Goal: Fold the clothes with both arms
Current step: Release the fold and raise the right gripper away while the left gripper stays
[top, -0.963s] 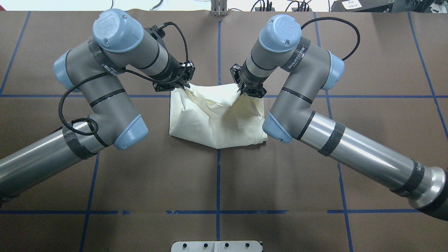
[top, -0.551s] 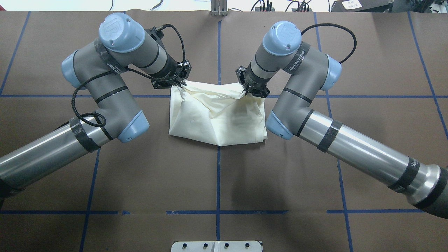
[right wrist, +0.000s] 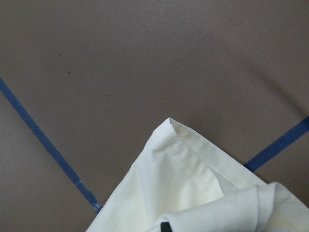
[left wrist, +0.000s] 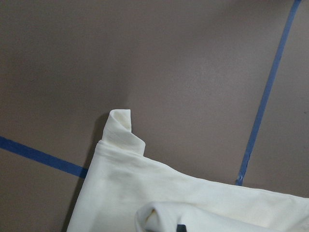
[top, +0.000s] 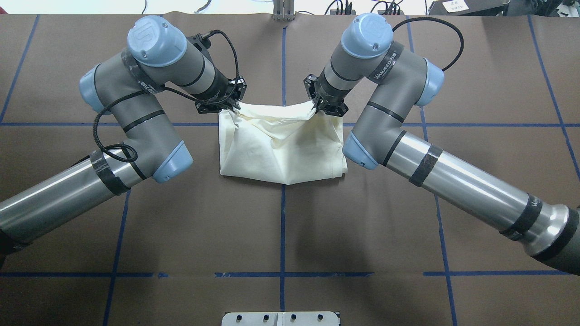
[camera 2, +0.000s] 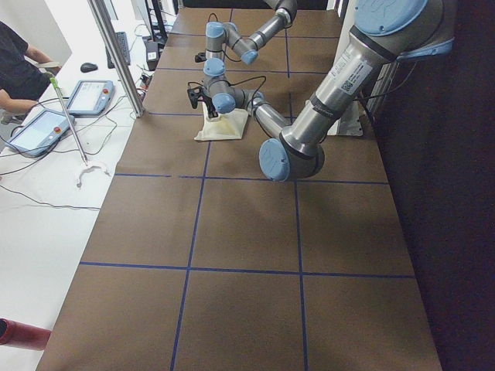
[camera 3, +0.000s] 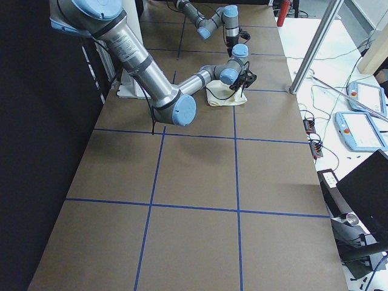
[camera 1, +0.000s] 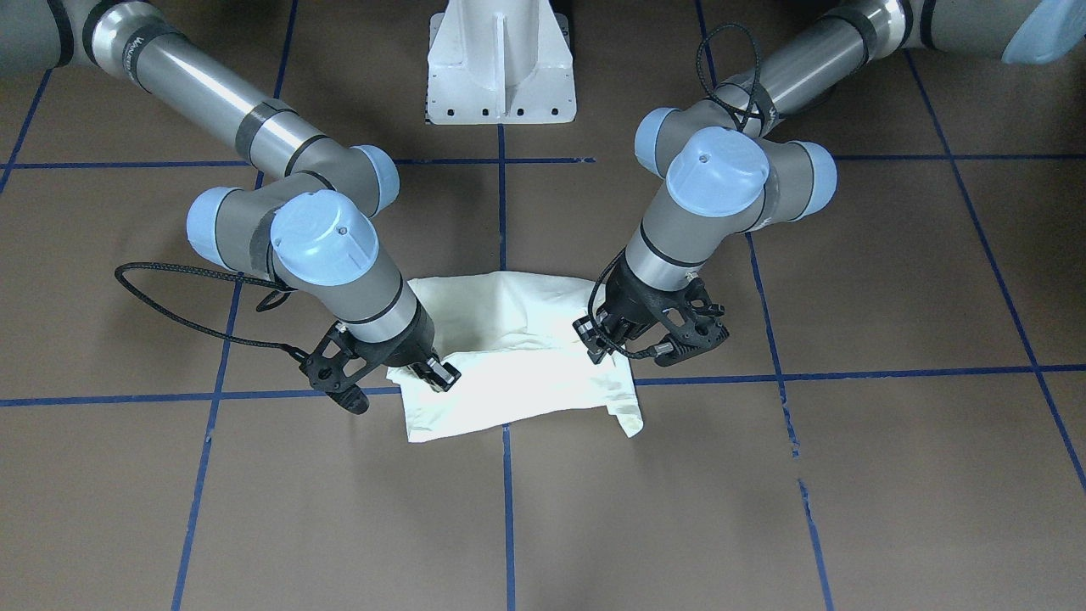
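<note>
Brown table (top: pixel 281 226) with blue tape grid, left gripper (top: pixel 231 107) pinched on one lifted shirt (top: pixel 281 149) corner, right gripper (top: pixel 316 108) pinched on the other, edge sagging between them, cream shirt bunched at table's middle, its other edge flat on table

Here's the long table under a matte brown covering (top: pixel 204 226), marked into big squares by blue tape lines (top: pixel 282 226). Light's even, shadows soft. Along the far side runs a white bench (camera 2: pixel 39 201) with two grey blue-screened tablets (camera 2: pixel 40 131), loose cables, and a silver metal post (camera 2: pixel 116 54) rising from the edge. Black equipment stands on that bench. A black wall (camera 2: pixel 464 193) closes the opposite side.
</note>
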You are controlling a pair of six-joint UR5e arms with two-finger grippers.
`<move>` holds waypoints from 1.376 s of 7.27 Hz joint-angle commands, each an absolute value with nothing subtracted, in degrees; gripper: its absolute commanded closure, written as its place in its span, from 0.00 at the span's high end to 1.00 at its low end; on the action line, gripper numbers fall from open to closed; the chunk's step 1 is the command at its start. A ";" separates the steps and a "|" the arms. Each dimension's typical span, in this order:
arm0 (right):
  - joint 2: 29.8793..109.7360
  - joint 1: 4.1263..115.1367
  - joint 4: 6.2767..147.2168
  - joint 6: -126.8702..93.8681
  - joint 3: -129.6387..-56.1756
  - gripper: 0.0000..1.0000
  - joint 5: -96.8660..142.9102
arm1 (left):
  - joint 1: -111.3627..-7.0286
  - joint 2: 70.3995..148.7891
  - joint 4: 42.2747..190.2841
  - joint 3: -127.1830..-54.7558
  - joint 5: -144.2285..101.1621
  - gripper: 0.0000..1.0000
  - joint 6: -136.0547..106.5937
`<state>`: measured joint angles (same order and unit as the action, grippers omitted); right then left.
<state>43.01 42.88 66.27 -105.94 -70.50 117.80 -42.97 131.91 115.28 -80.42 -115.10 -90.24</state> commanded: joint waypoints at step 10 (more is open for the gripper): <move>47.45 53.52 67.15 -89.57 -76.62 1.00 127.00 | -39.29 125.77 137.52 -79.38 -112.32 1.00 -86.39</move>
